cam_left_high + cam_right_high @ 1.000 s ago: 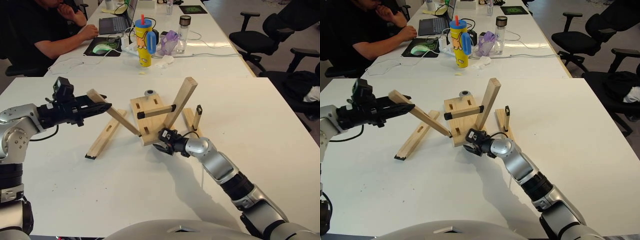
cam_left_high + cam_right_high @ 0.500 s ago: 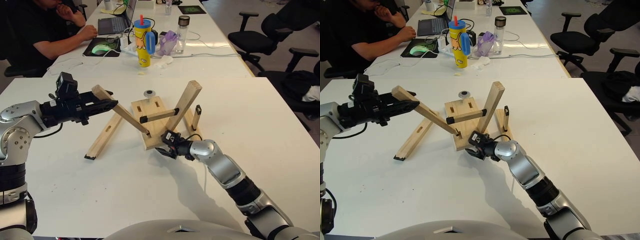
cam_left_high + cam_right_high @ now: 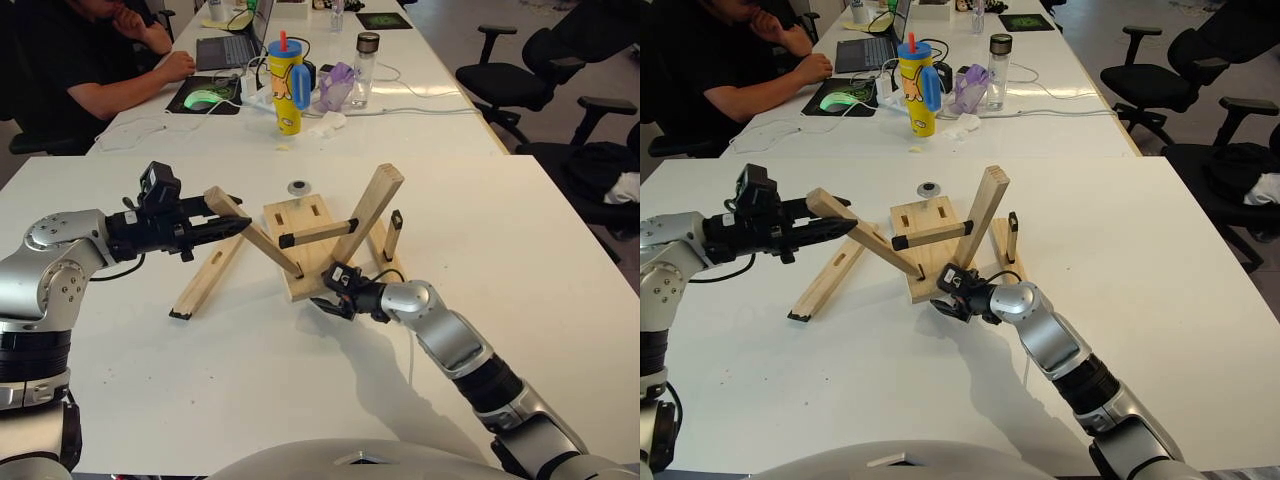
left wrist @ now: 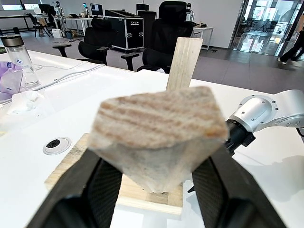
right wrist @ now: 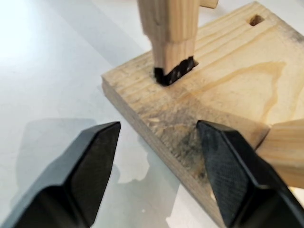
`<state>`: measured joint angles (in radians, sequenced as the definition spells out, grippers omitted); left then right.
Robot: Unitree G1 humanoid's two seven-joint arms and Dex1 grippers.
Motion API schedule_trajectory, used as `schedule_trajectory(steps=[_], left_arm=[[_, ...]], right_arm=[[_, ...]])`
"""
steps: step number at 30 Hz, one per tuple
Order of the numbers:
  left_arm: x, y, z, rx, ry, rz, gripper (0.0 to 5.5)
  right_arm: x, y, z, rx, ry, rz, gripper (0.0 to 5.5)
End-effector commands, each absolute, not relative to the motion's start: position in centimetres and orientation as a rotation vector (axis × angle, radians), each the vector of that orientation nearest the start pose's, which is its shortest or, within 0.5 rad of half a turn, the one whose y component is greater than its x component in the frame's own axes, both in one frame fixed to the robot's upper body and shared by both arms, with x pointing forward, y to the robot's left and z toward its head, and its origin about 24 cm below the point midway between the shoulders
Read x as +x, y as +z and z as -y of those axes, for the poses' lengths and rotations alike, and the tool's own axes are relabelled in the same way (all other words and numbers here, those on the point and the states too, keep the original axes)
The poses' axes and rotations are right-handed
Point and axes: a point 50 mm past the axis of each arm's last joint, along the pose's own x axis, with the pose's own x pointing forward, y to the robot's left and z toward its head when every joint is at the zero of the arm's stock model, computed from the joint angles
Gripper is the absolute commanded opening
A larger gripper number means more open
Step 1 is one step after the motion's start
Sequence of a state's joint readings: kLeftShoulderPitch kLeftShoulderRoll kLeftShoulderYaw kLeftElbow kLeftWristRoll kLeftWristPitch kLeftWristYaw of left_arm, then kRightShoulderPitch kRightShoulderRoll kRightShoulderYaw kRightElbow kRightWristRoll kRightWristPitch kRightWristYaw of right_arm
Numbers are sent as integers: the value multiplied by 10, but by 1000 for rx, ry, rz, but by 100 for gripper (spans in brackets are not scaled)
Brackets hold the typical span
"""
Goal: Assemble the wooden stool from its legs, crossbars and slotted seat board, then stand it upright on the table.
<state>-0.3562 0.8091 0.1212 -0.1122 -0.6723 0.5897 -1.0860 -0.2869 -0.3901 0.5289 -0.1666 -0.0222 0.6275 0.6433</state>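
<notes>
Left gripper (image 3: 222, 216) pinches a slanted leg (image 3: 262, 242) slotted into the seat board (image 3: 312, 213); right gripper (image 3: 329, 296), spread, seemingly straddles the board's near edge.

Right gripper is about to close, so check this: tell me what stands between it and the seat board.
Nothing visible does. The open right gripper faces the board at its corner, with no object between; the leg sits in its slot beyond that corner.

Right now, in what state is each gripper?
Left gripper: shut on the upper end of a wooden leg.
Right gripper: open, at the near edge of the seat board.
</notes>
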Motion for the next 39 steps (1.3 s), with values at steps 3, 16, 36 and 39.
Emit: schedule_trajectory(steps=[3,16,36,39], left_arm=[[271,186,-227,165,-1125,-249,201],[262,168,-177,188,-1320,-316,201],[274,108,-175,171,-1245,-525,201],[277,107,-162,207,-1299,-510,201]], right_arm=[[213,-1,94,-414,1121,-788,296],[213,-1,92,-415,1145,-799,296],[222,1,80,-245,1112,-737,296],[218,-8,80,-256,1107,-782,296]])
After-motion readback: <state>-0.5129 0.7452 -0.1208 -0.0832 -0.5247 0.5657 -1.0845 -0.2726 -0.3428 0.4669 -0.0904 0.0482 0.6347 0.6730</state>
